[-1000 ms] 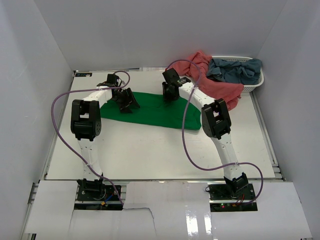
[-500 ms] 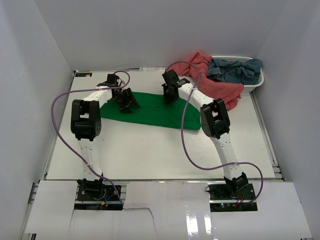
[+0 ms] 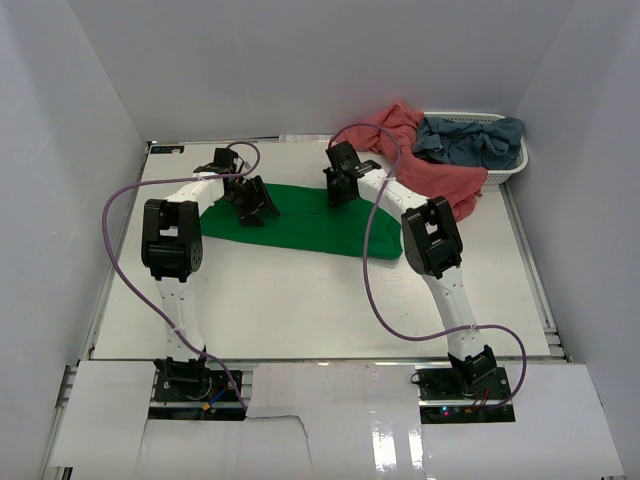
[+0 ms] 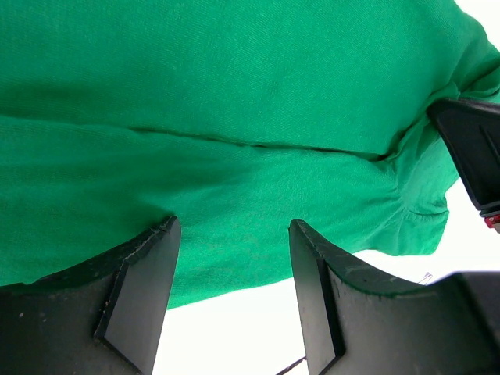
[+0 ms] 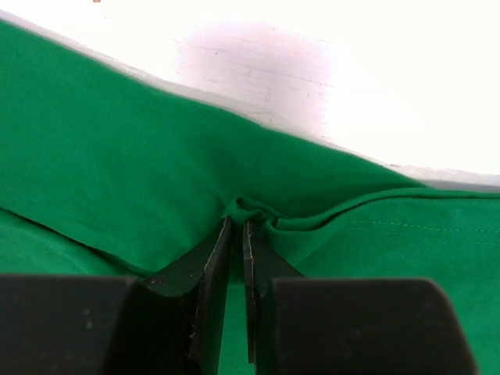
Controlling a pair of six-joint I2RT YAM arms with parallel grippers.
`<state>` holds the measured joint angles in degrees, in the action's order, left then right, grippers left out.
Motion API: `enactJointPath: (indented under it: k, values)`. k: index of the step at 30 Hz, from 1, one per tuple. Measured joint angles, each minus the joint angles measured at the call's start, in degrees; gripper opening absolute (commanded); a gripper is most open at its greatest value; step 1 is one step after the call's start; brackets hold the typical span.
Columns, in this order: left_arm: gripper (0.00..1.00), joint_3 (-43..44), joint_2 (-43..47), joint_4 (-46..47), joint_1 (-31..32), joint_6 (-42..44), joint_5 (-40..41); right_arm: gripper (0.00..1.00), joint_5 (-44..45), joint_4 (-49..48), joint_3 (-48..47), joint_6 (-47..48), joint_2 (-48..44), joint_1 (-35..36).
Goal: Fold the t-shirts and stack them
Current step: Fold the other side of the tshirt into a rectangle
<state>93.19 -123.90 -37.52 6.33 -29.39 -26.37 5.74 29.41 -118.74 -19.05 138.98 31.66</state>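
The bright green t-shirt lies spread across the middle of the white table. My left gripper hangs over its left part; in the left wrist view it is open, with the green cloth beyond the fingertips and bare table between the jaws. My right gripper is at the shirt's far edge; in the right wrist view it is shut on a pinched fold of the green cloth. The salmon-pink t-shirt drapes out of the basket at the back right. The grey-blue t-shirt lies in the basket.
The white slatted basket stands at the back right corner. White walls enclose the table on three sides. Purple cables loop from both arms over the table.
The right gripper has closed on the pinched far edge of the green shirt. The left arm has hardly moved.
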Motion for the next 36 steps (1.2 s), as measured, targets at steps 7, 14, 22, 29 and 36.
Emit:
enactJointPath:
  k: [7,14,22,29,36]
  values:
    - [0.68,0.00,0.00,0.00,0.00,0.00,0.00,0.10,-1.05,-8.35,10.21,0.68,-5.68,-0.07]
    - [0.68,0.00,0.00,0.00,0.00,0.02,0.00,0.14,-4.68,-16.85,13.25,1.31,-7.15,-0.09]
    - [0.68,0.00,0.00,0.00,0.00,0.07,0.00,0.45,-9.81,-23.08,14.64,-0.04,-7.21,-0.15]
    - [0.69,0.00,0.00,-0.02,0.00,0.37,0.00,0.54,-9.31,-26.25,15.78,-0.37,-7.28,-0.17]
    - [0.68,0.04,0.00,-0.66,0.00,0.92,0.07,0.48,-7.61,-25.75,24.02,0.04,-12.17,-0.57]
